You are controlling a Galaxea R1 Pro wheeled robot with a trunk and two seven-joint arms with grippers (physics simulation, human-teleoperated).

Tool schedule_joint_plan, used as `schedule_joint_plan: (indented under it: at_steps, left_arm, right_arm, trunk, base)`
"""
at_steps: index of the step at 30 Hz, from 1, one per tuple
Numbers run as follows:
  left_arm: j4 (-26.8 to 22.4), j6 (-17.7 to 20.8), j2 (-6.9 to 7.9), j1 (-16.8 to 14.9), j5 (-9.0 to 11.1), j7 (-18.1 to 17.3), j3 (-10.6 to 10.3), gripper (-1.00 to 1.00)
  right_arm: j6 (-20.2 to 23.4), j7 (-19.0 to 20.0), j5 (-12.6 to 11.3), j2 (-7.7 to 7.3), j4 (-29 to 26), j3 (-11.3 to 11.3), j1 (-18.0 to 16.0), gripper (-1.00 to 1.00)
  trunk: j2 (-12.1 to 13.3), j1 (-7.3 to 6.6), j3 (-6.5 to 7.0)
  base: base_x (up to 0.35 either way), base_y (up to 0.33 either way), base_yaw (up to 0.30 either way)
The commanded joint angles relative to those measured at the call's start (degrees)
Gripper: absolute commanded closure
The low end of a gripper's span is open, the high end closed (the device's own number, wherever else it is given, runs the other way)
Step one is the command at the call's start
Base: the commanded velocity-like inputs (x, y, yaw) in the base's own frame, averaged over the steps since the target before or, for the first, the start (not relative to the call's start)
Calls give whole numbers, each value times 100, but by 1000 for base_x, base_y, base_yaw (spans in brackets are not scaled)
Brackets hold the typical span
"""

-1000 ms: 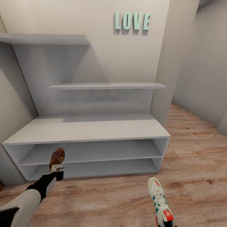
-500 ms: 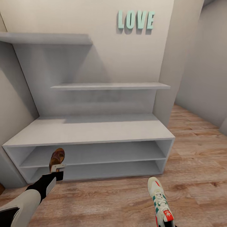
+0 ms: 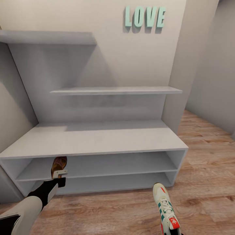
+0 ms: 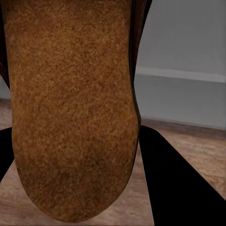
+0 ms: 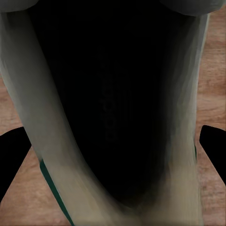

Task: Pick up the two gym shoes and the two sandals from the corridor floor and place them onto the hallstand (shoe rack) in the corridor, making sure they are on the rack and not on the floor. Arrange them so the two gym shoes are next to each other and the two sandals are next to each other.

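The head view looked down at the pale grey hallstand (image 3: 98,138), a low unit with two open shelf levels under a flat top and stepped wall shelves above, all bare. Mint-green block letters (image 3: 145,17) on the wall above it read "LOVE". At lower left, the left tool (image 3: 58,173) held one brown sandal (image 3: 59,164) upright in front of the rack's upper shelf opening; in the left wrist view the sandal's tan insole (image 4: 70,108) sat between the dark fingers (image 4: 179,183), closed on its sides. At lower right, a white gym shoe (image 3: 165,205) with green stripes and a red-orange tongue patch was carried above the wood-plank corridor floor (image 3: 202,182); the right wrist view looked straight into the shoe's dark opening (image 5: 113,103), with a finger (image 5: 214,141) on either side, so the right tool appeared clamped on it. The tongue patch bore a small white mark too tiny to read. The sandal looked thin, light and bendy, likely best pinched across its sole edges; the sneaker seemed bulkier, with a padded collar that should take a firm grip.
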Motion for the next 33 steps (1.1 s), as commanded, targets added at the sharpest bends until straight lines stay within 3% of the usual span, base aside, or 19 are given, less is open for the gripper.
schedule_joint_plan:
  at_steps: [1, 5, 21, 33]
  left_arm:
    - [-11, 41, -3, -2, -54, -2, 29, 100]
    - [-13, 48, -3, -23, -57, 2, 35, 100]
    - [-11, 52, 23, -25, -58, 3, 31, 100]
    - [-14, 44, 23, -7, -58, 8, 34, 100]
  right_arm:
    - [-18, 43, 32, 2, 4, -51, -4, 100]
    - [-18, 42, 27, 2, 2, -58, -4, 100]
    - [-17, 33, 25, 10, -4, -64, -4, 100]
    - [-18, 33, 25, 11, -1, -64, -4, 100]
  trunk:
    - [-2, 0, -5]
    - [-42, 21, -25]
    - [-684, 373, -407]
    - [-684, 373, -413]
  base:
    - [47, 16, 0]
    - [21, 7, 0]
    - [2, 1, 0]
    - [0, 0, 0]
